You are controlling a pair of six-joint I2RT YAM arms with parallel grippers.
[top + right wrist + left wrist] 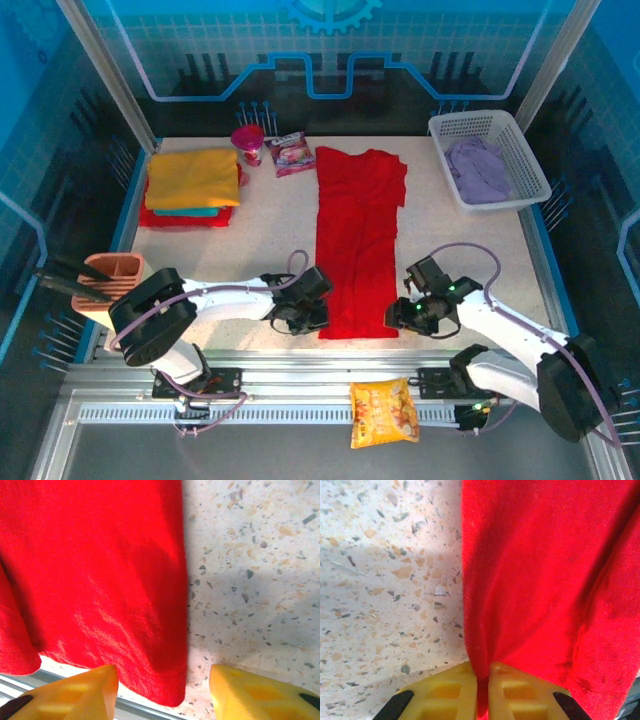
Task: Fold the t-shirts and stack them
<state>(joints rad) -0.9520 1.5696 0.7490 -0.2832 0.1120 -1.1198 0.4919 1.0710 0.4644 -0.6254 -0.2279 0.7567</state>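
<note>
Top external view: a red t-shirt (358, 235) lies flat as a long strip down mid-frame. The left gripper (483, 677) is pinched on its lower left corner. The right gripper (163, 675) has fingers spread, the lower right corner between them. A stack of folded t-shirts (190, 180) sits upper left, and a lilac t-shirt (478, 165) fills the white basket (528, 158) upper right.

overhead plus wrist close-ups on red t-shirt (358, 240)
</note>
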